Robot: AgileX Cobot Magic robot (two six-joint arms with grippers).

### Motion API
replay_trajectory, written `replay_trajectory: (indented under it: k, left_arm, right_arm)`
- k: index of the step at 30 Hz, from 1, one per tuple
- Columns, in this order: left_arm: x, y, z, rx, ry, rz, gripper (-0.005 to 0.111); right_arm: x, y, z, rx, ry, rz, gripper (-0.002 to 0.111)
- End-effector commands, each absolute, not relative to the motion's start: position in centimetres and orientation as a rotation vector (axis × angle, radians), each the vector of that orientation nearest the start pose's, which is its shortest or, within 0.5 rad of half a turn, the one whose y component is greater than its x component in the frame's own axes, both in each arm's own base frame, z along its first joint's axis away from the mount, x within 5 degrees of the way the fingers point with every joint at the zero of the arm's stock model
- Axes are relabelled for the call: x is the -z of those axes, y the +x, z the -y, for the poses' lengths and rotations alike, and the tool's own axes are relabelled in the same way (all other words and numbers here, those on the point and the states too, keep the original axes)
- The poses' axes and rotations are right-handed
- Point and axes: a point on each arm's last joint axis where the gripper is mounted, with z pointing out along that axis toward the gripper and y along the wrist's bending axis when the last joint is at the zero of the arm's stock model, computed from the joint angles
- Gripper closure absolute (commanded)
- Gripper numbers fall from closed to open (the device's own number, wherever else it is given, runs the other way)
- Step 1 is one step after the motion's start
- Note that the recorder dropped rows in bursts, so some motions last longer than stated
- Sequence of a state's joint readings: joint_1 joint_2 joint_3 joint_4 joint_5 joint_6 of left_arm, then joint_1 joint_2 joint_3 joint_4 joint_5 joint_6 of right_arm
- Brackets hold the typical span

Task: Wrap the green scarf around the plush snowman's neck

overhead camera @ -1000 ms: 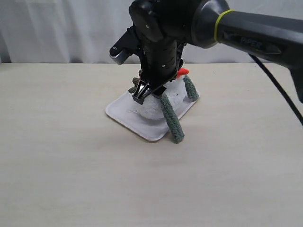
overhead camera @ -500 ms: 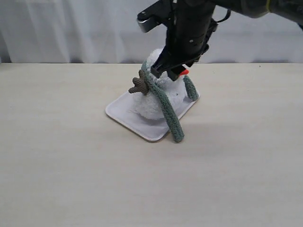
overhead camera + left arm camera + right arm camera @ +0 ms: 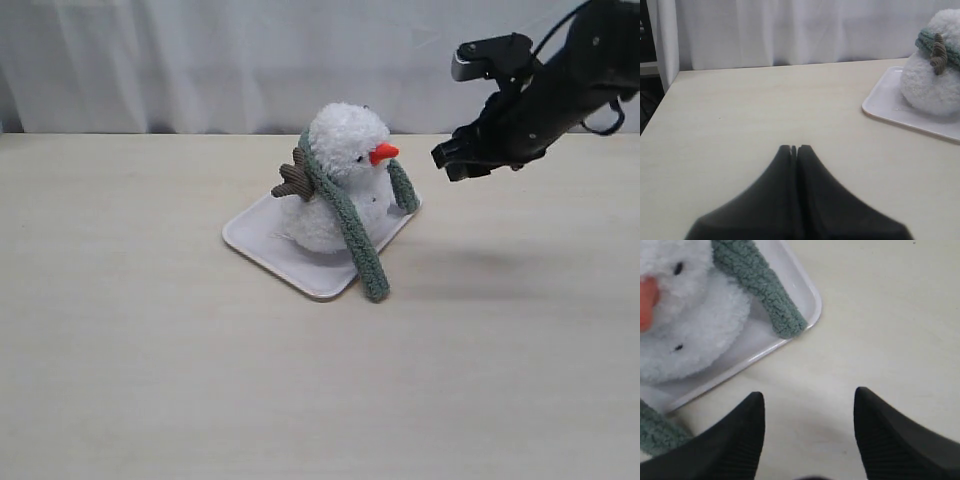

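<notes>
White tray [image 3: 262, 240] on table [image 3: 130, 330] holds plush snowman [image 3: 345, 145], upright. Green scarf [image 3: 352, 228] draped behind snowman's neck [image 3: 365, 190]: long end hangs past tray edge onto table, short end on tray rim. Right gripper [image 3: 450, 163] in air near snowman's nose, jaws spread, empty. Left gripper [image 3: 794, 148] jaws pressed together, apart from tray.

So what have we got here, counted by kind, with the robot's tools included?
Snowman: 1
Scarf: 1
Tray: 1
Tools: 2 (left tool, right tool)
Total: 5
</notes>
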State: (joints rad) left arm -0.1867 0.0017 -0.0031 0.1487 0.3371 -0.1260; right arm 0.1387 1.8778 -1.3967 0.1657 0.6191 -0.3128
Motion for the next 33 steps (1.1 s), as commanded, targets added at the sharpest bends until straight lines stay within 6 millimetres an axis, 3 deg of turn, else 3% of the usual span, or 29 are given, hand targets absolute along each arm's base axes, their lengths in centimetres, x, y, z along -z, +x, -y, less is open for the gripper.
replay_trajectory:
  k: [1, 8, 14, 20, 33]
  left_arm:
    - [-18.4, 5.4, 0.6, 0.083, 0.145, -1.797, 0.107]
    - [-18.4, 5.4, 0.6, 0.083, 0.145, -1.797, 0.107]
    - [-18.4, 5.4, 0.6, 0.083, 0.145, -1.797, 0.107]
    - [-18.4, 5.4, 0.6, 0.083, 0.145, -1.800, 0.107]
    - [-18.4, 5.4, 0.6, 0.083, 0.145, -1.800, 0.107]
  right_arm:
    - [-19.7, 40.8, -5.7, -0.100, -0.496, -2.416, 0.057]
    - [-14.4, 42.3, -5.7, 0.003, -0.694, -2.331, 0.057]
    - [-12.4, 43.6, -4.9, 0.166, -0.693, -2.256, 0.057]
    - [-11.4, 44.6, -5.7, 0.145, -0.718, -2.261, 0.057]
    - [-12.6, 44.2, -8.8, 0.110, -0.836, -2.204, 0.057]
